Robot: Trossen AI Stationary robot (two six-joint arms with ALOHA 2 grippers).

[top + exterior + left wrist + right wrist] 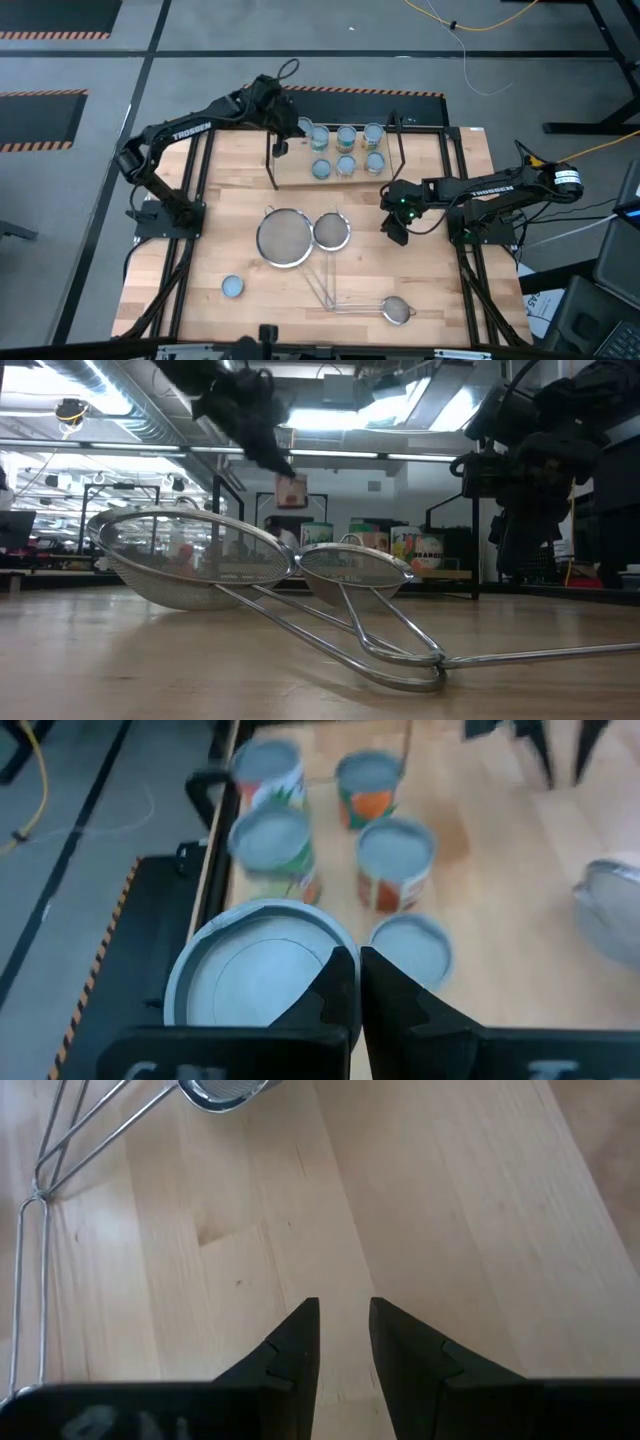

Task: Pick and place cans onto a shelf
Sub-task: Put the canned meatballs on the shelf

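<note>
High view is showing the left gripper hanging over the left end of the shelf, clenched on the rim of a can. Left wrist view is showing those fingers pressed together on the rim of a can with a pale round top. Six more cans are sitting in two rows on the shelf, with orange-red and green labels; label text is too blurred to read. One lone can is standing on the counter near the front left, well apart from the shelf. Right gripper is hovering over bare counter beside the right end of the shelf, fingers parted, grasping nothing. "TROSSEN" is reading white on both arms. Three mesh strainers are lying mid-counter, long handles crossing. Low view is showing blurred lettering on a label behind the strainers.
</note>
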